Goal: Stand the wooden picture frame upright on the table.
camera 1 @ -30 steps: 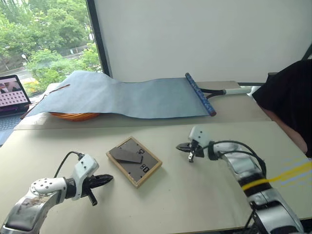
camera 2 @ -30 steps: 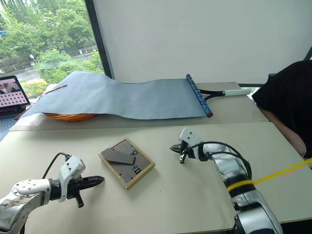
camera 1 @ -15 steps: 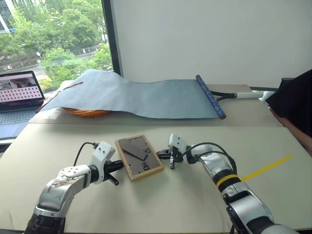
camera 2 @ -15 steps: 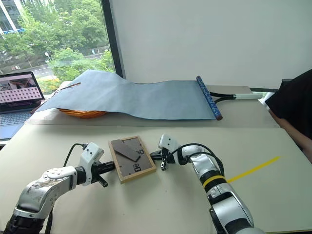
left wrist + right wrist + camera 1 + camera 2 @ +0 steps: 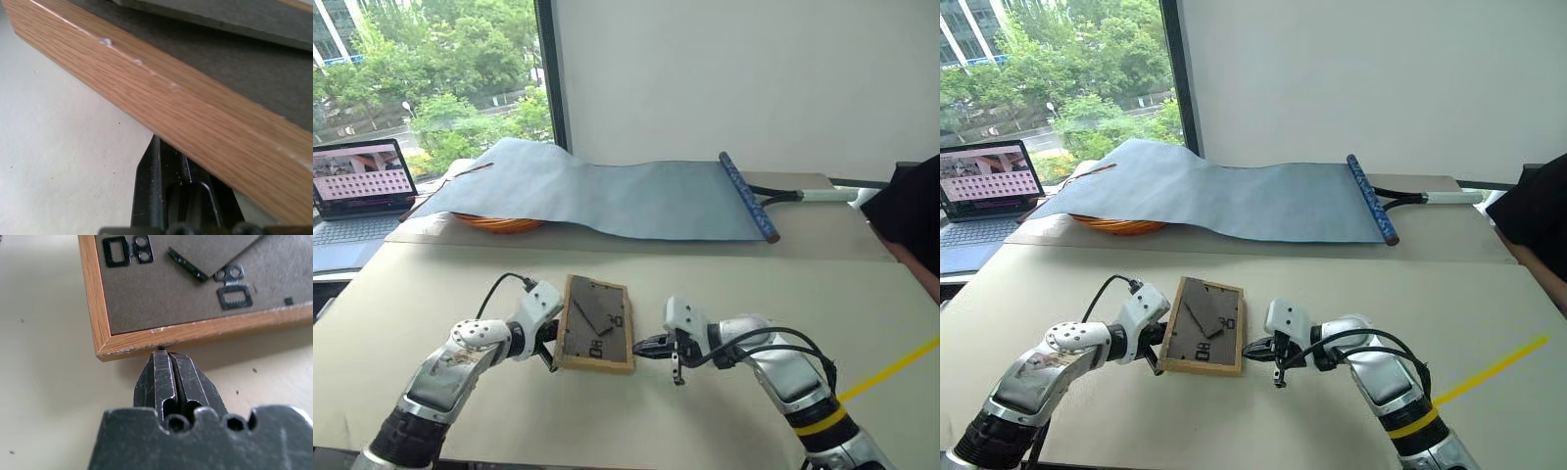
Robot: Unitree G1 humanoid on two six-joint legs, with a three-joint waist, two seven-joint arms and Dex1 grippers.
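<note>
Matte cream table (image 5: 724, 294) carries the small rectangular light-wood picture frame (image 5: 597, 323) with grey back panel up (kickstand flap showing), its left edge tilted up on the closed left gripper (image 5: 548, 351), closed right gripper (image 5: 164, 363) touching its opposite edge.

Light: bright, even daylight from the window (image 5: 431, 78) at the far left.
Shadows: soft and faint on the desk (image 5: 724, 284); a darker band under the wooden picture frame (image 5: 195, 330).
Focus: head views sharp; left wrist view slightly soft close up.
</note>
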